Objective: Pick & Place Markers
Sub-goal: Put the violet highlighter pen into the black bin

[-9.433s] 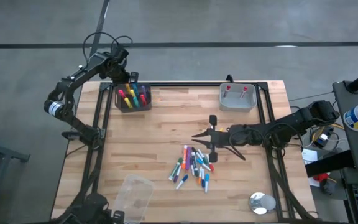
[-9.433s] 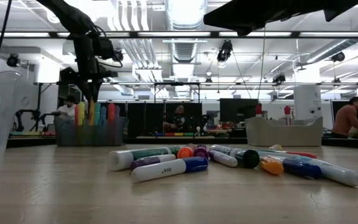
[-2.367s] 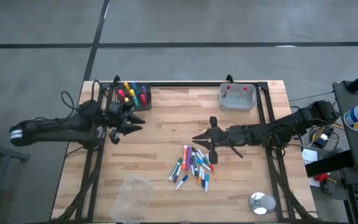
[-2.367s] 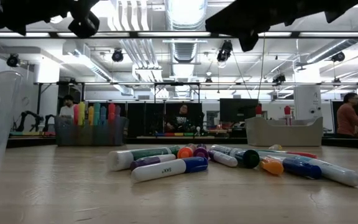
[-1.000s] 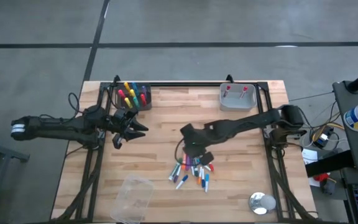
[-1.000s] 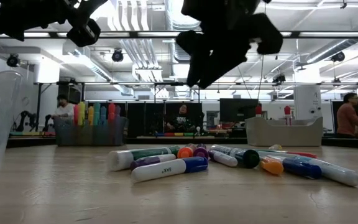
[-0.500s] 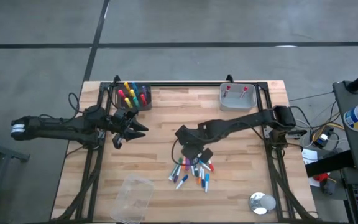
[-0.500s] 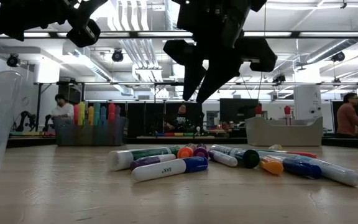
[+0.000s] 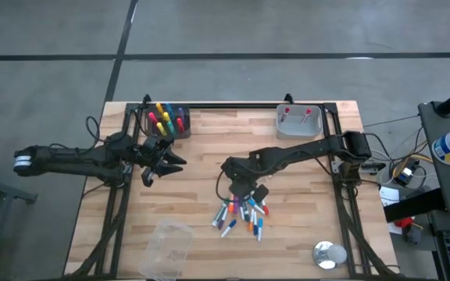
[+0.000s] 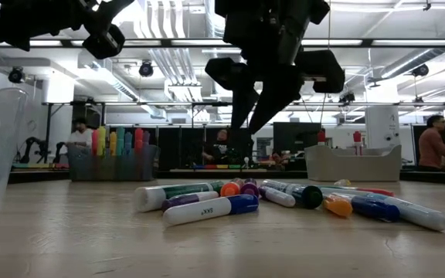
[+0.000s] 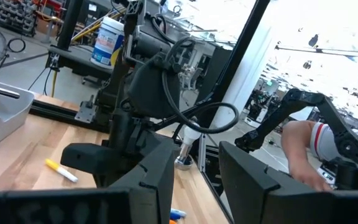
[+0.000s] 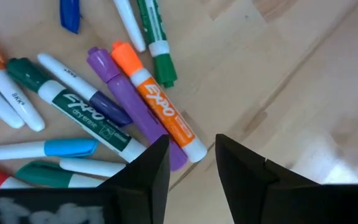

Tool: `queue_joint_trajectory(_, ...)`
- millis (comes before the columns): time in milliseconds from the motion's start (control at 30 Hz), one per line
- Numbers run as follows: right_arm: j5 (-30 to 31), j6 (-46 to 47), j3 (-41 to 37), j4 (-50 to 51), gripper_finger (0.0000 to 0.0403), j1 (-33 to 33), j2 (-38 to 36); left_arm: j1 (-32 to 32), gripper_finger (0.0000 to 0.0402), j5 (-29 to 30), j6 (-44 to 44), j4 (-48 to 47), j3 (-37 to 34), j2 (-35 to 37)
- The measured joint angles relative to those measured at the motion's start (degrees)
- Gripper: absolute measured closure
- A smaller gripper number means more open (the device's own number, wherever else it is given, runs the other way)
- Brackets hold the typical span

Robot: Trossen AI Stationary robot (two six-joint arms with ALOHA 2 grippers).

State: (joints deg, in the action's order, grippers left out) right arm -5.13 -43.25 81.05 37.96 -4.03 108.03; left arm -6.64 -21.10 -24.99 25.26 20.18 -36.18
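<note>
A heap of several markers (image 9: 241, 211) in mixed colours lies on the wooden table, a little right of its middle; the low view shows the markers (image 10: 284, 197) flat on the boards. My right gripper (image 9: 237, 192) hangs above the heap's far left part, pointing steeply down, open and holding nothing. In its wrist view my right gripper (image 12: 191, 158) has its fingertips over the white end of an orange marker (image 12: 160, 112) and a purple marker (image 12: 129, 109), clear of both. My left gripper (image 9: 178, 160) stays open and empty above the table's left part.
A dark bin (image 9: 168, 125) with upright markers stands at the far left. A grey bin (image 9: 298, 129) holding two red-capped markers sits at the far right. A clear plastic bin (image 9: 169, 248) stands near the front left edge, and a round metal lid (image 9: 329, 254) lies front right.
My right gripper has come down a little toward the marker heap and shifted slightly toward the table's left edge. It has also rolled about its own axis. The markers have not moved.
</note>
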Motion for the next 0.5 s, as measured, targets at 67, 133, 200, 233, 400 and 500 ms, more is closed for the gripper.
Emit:
queue_joint_trajectory(67, -0.5, -0.2, -0.7, -0.2, 0.0280, 0.0, 0.0, 0.0, 0.0282, 0.0, -0.5, 0.0, 0.0, 0.0)
queue_joint_trajectory(133, -1.0, -0.5, -1.5, -0.3, 0.0278, 0.0, 0.0, 0.0, 0.0282, 0.0, -0.5, 0.0, 0.0, 0.0)
queue_joint_trajectory(200, -1.0, -0.5, -2.0, -0.9, 0.0278, 0.0, 0.0, 0.0, 0.0282, 0.0, -0.5, 0.0, 0.0, 0.0)
queue_joint_trajectory(233, -1.0, -0.5, -2.0, -1.0, 0.0278, 0.0, 0.0, 0.0, 0.0282, 0.0, -0.5, 0.0, 0.0, 0.0)
queue_joint_trajectory(400, -1.1, -2.0, -2.2, -1.3, 0.0282, 0.1, 0.0, 0.0, 0.0282, 0.0, -0.5, 0.0, 0.0, 0.0)
queue_joint_trajectory(500, -1.4, -2.3, -2.2, -1.7, 0.0282, 0.1, 0.0, 0.0, 0.0282, 0.0, -0.5, 0.0, 0.0, 0.0)
